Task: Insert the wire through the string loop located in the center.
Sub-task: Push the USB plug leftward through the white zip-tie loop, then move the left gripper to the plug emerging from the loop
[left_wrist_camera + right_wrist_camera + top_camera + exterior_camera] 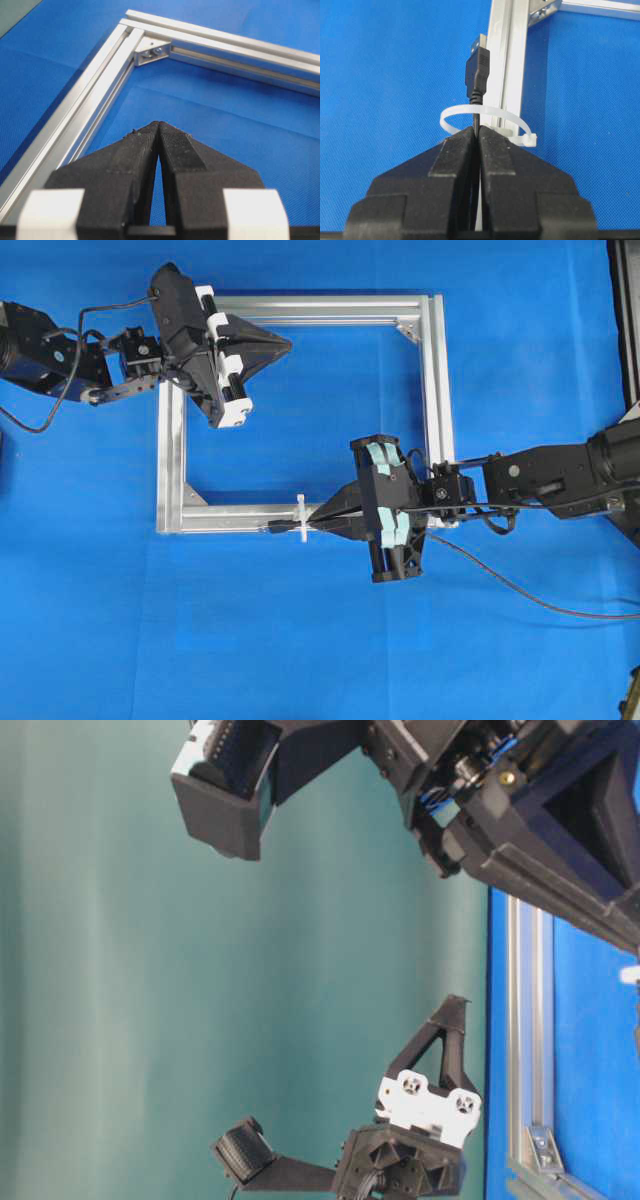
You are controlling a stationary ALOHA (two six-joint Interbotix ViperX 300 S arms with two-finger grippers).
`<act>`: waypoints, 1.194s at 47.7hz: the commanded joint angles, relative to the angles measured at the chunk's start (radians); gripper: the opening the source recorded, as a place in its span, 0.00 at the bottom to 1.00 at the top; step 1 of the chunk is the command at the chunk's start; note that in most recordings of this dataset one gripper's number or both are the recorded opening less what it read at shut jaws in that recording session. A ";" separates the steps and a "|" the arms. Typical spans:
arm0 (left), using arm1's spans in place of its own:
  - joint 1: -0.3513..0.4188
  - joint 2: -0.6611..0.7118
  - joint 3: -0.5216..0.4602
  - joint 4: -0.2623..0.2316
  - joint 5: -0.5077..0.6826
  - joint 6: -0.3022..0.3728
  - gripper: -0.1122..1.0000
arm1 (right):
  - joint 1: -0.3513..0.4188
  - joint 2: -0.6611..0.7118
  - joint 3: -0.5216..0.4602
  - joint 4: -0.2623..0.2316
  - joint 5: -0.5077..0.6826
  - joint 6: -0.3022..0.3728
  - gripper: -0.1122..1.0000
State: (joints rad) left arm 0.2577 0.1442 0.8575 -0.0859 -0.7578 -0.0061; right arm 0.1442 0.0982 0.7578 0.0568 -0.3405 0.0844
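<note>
No writing is readable; right gripper (476,131) clenches the wire (477,75) threaded through the string loop (487,121), left gripper (158,125) clenched empty

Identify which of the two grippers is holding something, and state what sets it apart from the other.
The right gripper: its jaws are shut on the wire, whose plug pokes through the string loop. The left gripper is shut on nothing, over bare blue cloth inside the frame.

Left gripper (283,341): jaws closed together, empty, arm extended from the left of the overhead view. Right gripper (318,521): jaws closed, arm reaching in from the right.
</note>
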 commanded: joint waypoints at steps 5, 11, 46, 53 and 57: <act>-0.052 -0.031 -0.008 0.003 0.000 -0.002 0.10 | -0.002 -0.011 -0.015 0.003 -0.009 0.000 0.07; -0.100 -0.032 -0.003 0.003 0.015 -0.002 0.10 | -0.002 -0.011 -0.015 0.003 -0.009 0.002 0.07; -0.436 -0.069 0.041 0.003 0.098 -0.098 0.10 | -0.002 -0.011 -0.014 0.003 -0.009 0.000 0.07; -0.462 -0.069 0.037 0.003 0.107 -0.101 0.10 | -0.002 -0.011 -0.014 0.003 -0.009 0.002 0.07; -0.462 -0.066 0.032 0.003 0.107 -0.097 0.10 | -0.002 -0.011 -0.014 0.003 -0.009 0.002 0.07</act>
State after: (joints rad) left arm -0.1963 0.1028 0.9050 -0.0859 -0.6473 -0.1058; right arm 0.1457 0.0982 0.7578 0.0568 -0.3405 0.0844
